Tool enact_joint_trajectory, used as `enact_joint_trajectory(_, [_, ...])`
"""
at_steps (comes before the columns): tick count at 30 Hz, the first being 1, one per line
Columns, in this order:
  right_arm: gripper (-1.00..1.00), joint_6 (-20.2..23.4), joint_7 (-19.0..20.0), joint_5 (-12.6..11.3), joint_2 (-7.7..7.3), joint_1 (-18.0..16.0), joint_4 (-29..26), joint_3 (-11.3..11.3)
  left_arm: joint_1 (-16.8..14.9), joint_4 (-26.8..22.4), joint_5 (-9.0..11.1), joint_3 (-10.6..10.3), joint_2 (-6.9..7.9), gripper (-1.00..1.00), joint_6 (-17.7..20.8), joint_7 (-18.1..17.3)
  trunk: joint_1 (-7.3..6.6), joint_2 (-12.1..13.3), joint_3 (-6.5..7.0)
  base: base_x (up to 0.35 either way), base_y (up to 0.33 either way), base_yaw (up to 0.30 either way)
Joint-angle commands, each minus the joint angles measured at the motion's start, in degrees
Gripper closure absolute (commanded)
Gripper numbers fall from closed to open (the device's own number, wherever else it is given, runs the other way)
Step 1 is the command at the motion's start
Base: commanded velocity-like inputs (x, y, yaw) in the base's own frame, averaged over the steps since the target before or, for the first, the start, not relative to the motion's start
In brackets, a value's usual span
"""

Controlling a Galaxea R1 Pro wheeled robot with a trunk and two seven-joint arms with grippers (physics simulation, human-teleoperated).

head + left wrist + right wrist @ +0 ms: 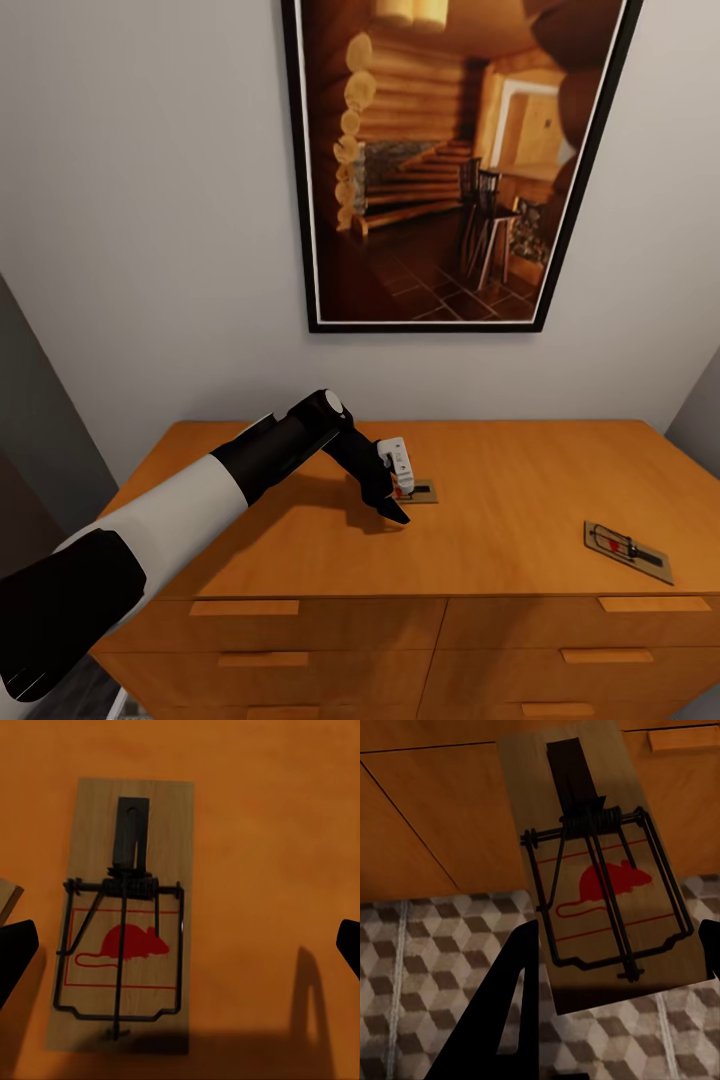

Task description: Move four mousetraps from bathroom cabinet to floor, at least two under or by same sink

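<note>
**Three traps on the cabinet top, one in the right hand**

Three mousetraps lie flat on the orange-brown surface of the cabinet (pixel 500 480), which stands against a pale wall under a framed picture (pixel 455 160) of a log-cabin interior. Drawer fronts with flat handles run along its front.

In the head view the near trap (pixel 418 491) lies by the surface's middle, its long axis running roughly 9 to 3 o'clock. The left hand (pixel 392 500) hangs over it, fingers spread wide, one dark fingertip (pixel 15 956) on each side in the wrist view and the trap (pixel 124 919) between them, untouched. A corner of another board (pixel 7 900) shows just beside it.

The far trap (pixel 628 551) sits toward 4 o'clock, long axis slanting from 10 to 4 o'clock.

The right hand (pixel 615 967) grips a fourth trap (pixel 600 862) by one short end, in front of the drawer fronts and over the cube-patterned bathroom floor (pixel 405 967).
</note>
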Motion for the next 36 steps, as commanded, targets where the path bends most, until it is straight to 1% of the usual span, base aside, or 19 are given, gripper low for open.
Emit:
enact_joint_trajectory(1, [1.0, -0.1, 0.4, -0.7, -0.01, 0.0, 0.0, 0.4, 0.0, -0.1, -0.3, 0.0, -0.02, -1.0, 0.5, -0.3, 0.0, 0.0, -0.13, 0.0, 0.0, 0.0])
enact_joint_trajectory(6, [1.0, -0.1, 0.4, -0.7, -0.01, 0.0, 0.0, 0.4, 0.0, -0.1, -0.3, 0.0, -0.02, -1.0, 0.5, -0.3, 0.0, 0.0, -0.43, 0.0, 0.0, 0.0])
enact_joint_trajectory(23, [1.0, -0.1, 0.4, -0.7, -0.01, 0.0, 0.0, 0.4, 0.0, 0.5, -0.3, 0.0, -0.02, -1.0, 0.4, -0.3, 0.0, 0.0, -0.55, 0.0, 0.0, 0.0])
enact_joint_trajectory(36, [1.0, -0.1, 0.3, -0.7, -0.01, 0.0, 0.0, 0.3, 0.0, 0.6, -0.3, 0.0, -0.02, -1.0, 0.4, -0.3, 0.0, 0.0, -1.33, 0.0, 0.0, 0.0])
